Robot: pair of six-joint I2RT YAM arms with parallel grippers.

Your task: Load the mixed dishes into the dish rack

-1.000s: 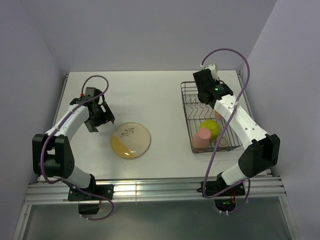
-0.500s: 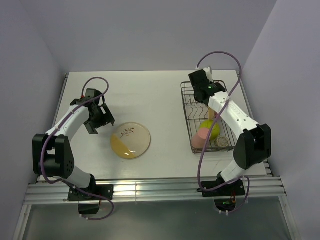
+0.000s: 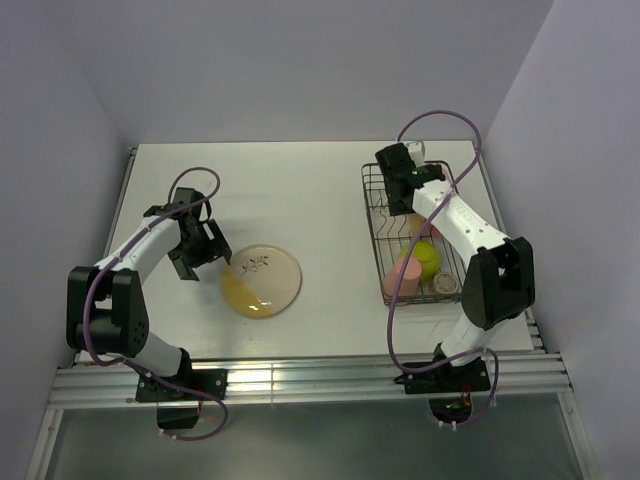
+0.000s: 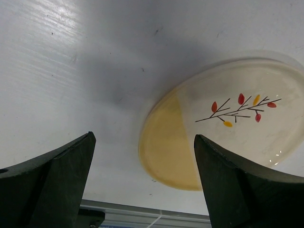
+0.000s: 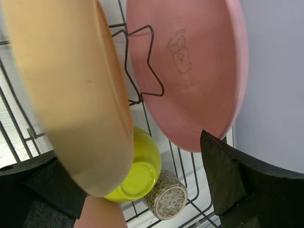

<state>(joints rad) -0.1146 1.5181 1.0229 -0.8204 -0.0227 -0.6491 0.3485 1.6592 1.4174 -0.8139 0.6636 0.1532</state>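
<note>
Left gripper (image 4: 143,137) hanging open beside twig plate (image 4: 228,123), flat on table (image 4: 71,57): should be going low, pinching its rim. Right gripper (image 5: 128,145) gaping around orange plate (image 5: 66,85), standing in rack (image 3: 366,215); should be backing straight out.

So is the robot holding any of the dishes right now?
No, nothing is held. The left tool is open beside the twig plate. The right tool is open too; the orange plate stands in the dish rack.

dish rack (image 3: 378,235) | far part: orange plate (image 5: 71,95), pink plate (image 5: 194,71) upright | near end: lime-green bowl (image 5: 140,166), pink cup (image 3: 403,275)
</note>
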